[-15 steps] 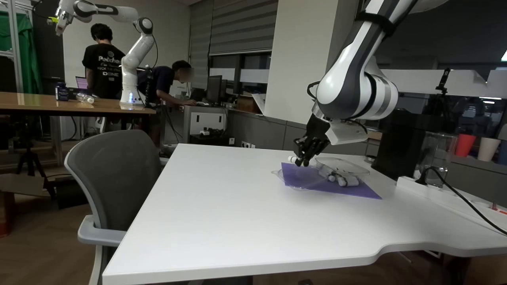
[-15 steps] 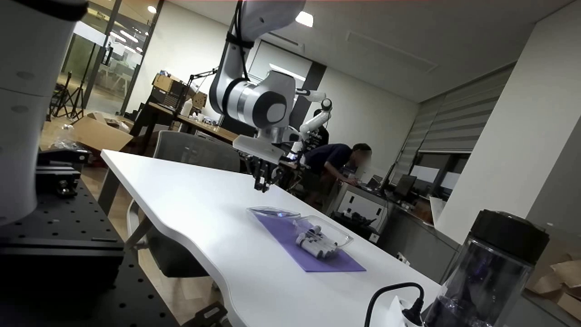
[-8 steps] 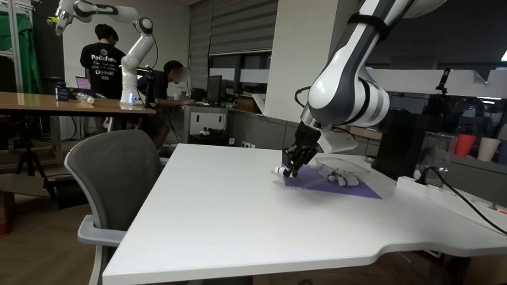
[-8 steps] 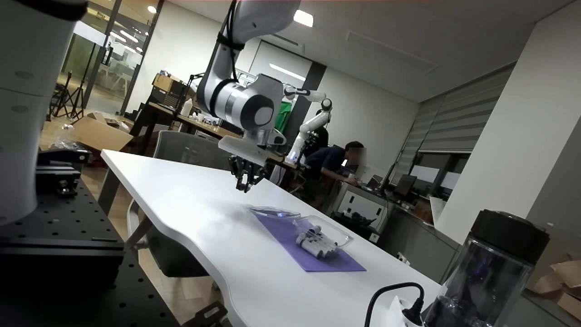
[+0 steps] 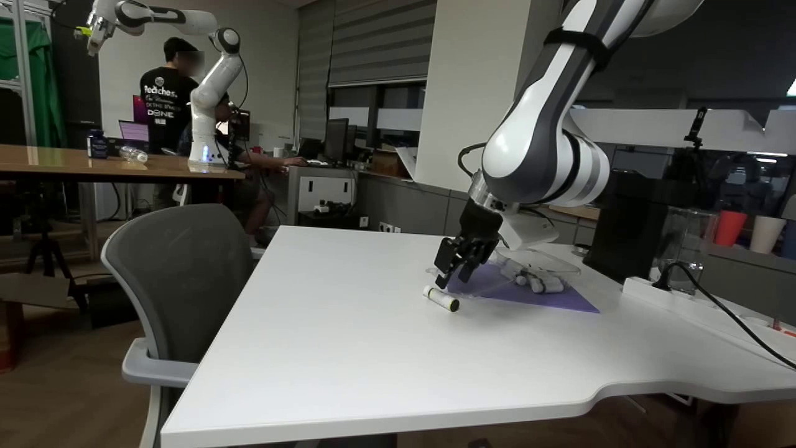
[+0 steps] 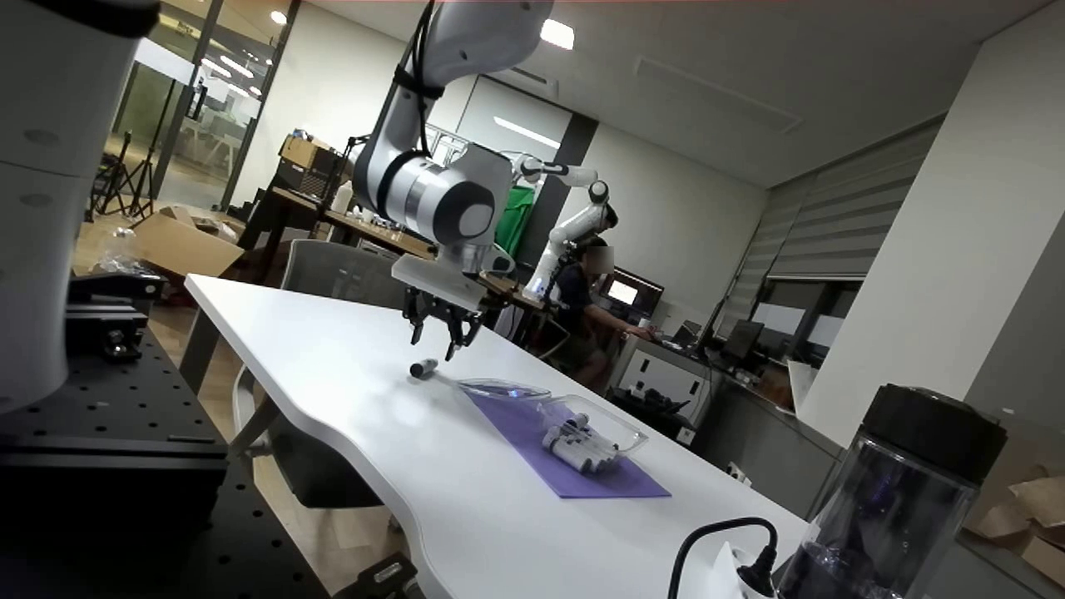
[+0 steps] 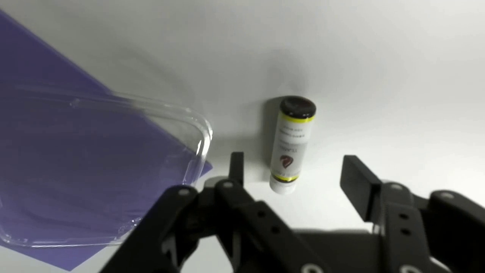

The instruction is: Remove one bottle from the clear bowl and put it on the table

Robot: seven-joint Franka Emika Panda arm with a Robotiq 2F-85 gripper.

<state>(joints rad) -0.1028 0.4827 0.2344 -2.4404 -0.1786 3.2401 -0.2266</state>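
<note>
My gripper [image 6: 433,349] hangs wide and empty near the round bottle [image 7: 291,146], which lies loose on its side on the table [image 5: 348,348], so I reckon any sideways drift in my next move could nudge it and start it rolling.

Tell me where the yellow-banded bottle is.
In the wrist view, the yellow-banded bottle lies on the white table, right of the see-through tray and purple sheet. In both exterior views it shows just below the open gripper.
</note>
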